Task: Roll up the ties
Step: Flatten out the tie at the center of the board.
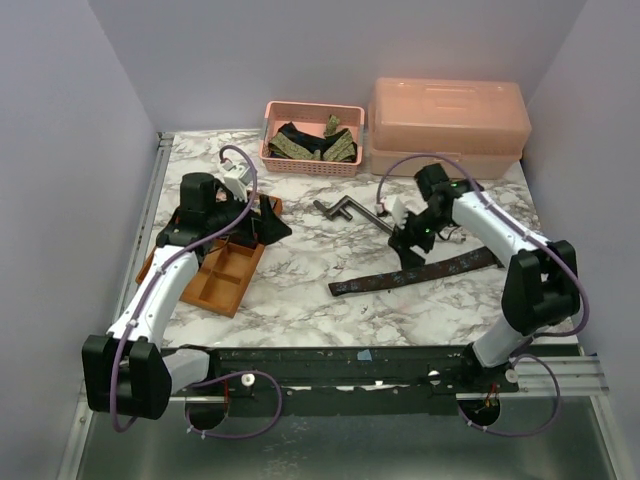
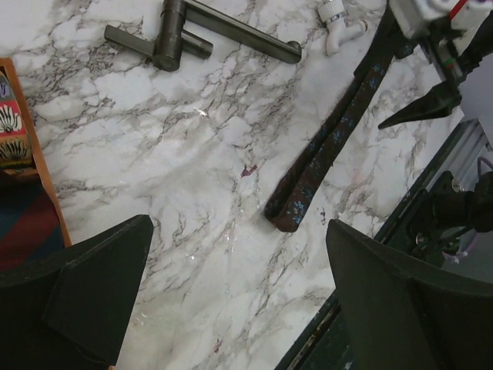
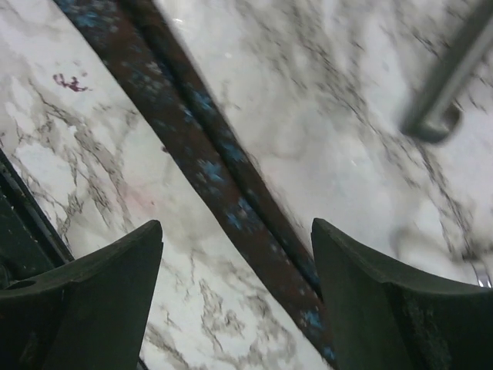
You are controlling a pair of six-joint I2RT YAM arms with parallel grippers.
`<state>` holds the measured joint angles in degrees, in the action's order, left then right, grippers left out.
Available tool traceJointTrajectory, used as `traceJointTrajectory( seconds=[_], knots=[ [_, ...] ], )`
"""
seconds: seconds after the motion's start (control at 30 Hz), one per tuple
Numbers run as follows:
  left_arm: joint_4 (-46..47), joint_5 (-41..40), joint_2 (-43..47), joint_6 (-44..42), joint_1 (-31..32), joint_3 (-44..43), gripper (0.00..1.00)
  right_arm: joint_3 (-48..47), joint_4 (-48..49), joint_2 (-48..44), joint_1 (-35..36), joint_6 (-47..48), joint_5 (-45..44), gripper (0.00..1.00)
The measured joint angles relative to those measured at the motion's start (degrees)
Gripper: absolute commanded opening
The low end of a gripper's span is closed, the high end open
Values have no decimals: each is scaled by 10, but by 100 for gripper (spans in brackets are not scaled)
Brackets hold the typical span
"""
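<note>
- The desk [image 1: 300,300] is a marble-patterned top boxed in by plain pale lilac walls, with both arms bolted at its near edge.
- At the back stands a pink basket [image 1: 310,166] with a salmon lidded plastic box [image 1: 448,125] just beside it on the right.
- Inside the basket lie loose ties [image 1: 318,146], olive-gold and black. They are not coiled yet.
- A grey crank-shaped bar [image 1: 345,212] rests mid-desk, apart from everything else.
- One dark brown tie with blue motifs [image 1: 415,274] lies flat as a long strip across the right half of the desk, with no coil started at either end.
- The right end effector [image 3: 236,223] hovers low over that tie near its middle. Its fingers are apart with the strip running under the gap, and it grips nothing.
- The left end effector [image 2: 239,223] hangs by the right edge of an orange-brown compartment tray [image 1: 215,285]. It is spread wide, empty, and well apart from the tie.
- By my reckoning the basket's ties are still to be rolled, and this strip is wholly unrolled. It needs an end pinched and then turned over on itself along its full length.
</note>
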<state>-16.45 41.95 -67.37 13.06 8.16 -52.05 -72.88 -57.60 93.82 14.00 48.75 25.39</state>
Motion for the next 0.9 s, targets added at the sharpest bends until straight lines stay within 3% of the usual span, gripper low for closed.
traceJointTrajectory(
  seconds=[0.13, 0.53, 0.77, 0.9],
  knots=[
    [-33, 12, 16, -5, -17, 2, 98, 37, 38, 3, 76, 10, 0, 81],
    [-85, 14, 45, -29, -52, 18, 98, 111, 157, 33, 205, 0, -30, 79],
    [-94, 14, 45, -36, -52, 19, 98, 120, 231, 61, 223, -7, -80, 52],
    [-94, 13, 40, -38, -52, 19, 99, 104, 245, 77, 222, -7, -87, 47]
  ],
)
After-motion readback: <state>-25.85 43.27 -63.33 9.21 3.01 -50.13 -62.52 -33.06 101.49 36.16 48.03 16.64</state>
